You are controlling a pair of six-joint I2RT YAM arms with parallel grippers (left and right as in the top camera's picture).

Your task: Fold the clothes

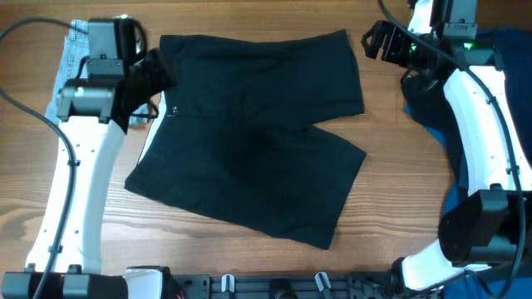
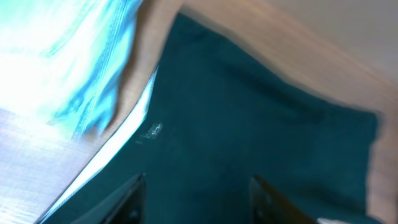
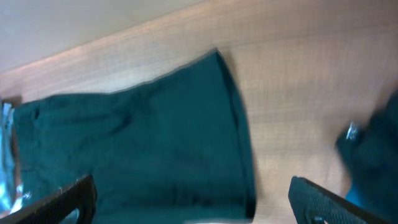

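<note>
At far left on the tabletop (image 1: 399, 191) lie pale-blue denim shorts (image 1: 71, 58); the left jaws hang spread over the waistband (image 1: 166, 133) of the black shorts (image 1: 249, 141), flat at centre, long axis left to right, legs pointing right. Far right, the right jaws gape empty near a dark blue garment (image 1: 434, 126).

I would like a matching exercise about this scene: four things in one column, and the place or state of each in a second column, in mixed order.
1 black shorts
2 pale-blue denim shorts
3 dark blue garment
4 right gripper

A far right edge
B jaws open
C spread flat, centre
D far left edge

Pairs: 1-C, 2-D, 3-A, 4-B
</note>
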